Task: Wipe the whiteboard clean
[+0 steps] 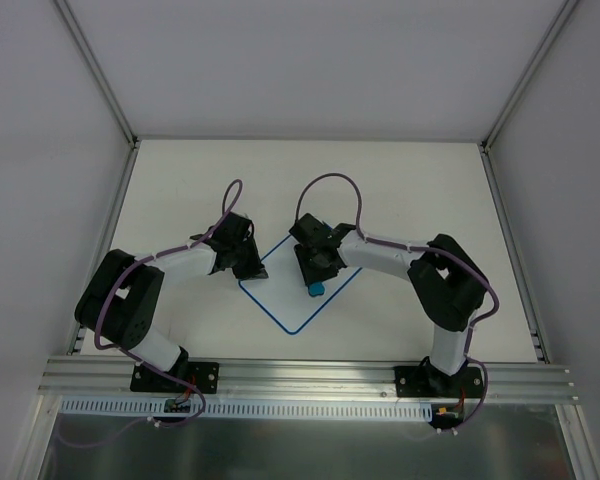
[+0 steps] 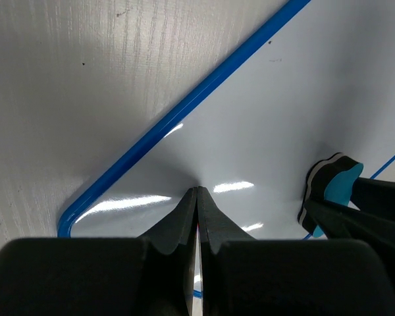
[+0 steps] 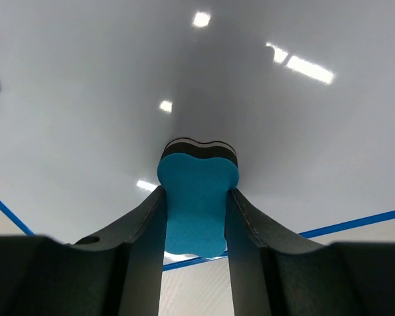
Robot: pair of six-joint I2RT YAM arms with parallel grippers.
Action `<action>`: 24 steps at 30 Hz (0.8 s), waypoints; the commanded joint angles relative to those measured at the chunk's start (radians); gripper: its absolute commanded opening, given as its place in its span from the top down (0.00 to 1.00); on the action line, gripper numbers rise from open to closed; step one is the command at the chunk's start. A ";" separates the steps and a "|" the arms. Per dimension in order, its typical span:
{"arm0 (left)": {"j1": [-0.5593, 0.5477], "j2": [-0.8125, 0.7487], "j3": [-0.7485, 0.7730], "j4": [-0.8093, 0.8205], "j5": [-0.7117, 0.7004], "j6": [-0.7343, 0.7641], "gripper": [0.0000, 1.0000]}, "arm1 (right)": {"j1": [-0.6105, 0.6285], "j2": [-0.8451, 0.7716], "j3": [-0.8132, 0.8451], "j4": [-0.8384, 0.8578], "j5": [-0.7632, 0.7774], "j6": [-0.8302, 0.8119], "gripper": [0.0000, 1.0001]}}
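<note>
Resting my left gripper [image 2: 197,191] on the board [image 1: 296,308], I have its fingers clenched tip to tip with nothing between them. The tips touch the white surface just inside a rounded corner, where the blue border [image 2: 184,112] bends round. My right gripper [image 3: 196,191] is clamped on the eraser [image 3: 197,178], one finger on each side of it. The eraser's dark lower face sits against the board, close to its near-right edge.

The board lies flat near the centre of the table [image 1: 410,190], turned like a diamond. One corner points back toward my bases, one out to the left under my left gripper, and one to the right. My wrists cover the far corner. From what shows, its long sides seem to run from near-left to far-right, though my arms hide too much for me to be sure.

From the right wrist, a blue edge crosses just behind the eraser and another cuts the lower left, with white surface stretching ahead. From the left wrist, the border runs diagonally, table on one side and board on the other. From above, table surrounds the board on every side. It reaches well out to the walls [image 1: 280,60] at the far end and both flanks, and to the rail [image 1: 310,375] at the near edge.
</note>
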 commanded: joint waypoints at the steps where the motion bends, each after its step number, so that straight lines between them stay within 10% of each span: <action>1: 0.007 0.048 -0.037 -0.145 -0.066 0.045 1.00 | 0.033 0.075 -0.067 -0.126 -0.124 0.022 1.00; 24: 0.007 -0.008 -0.019 -0.148 -0.059 0.056 1.00 | -0.532 -0.217 -0.184 -0.107 0.040 -0.105 1.00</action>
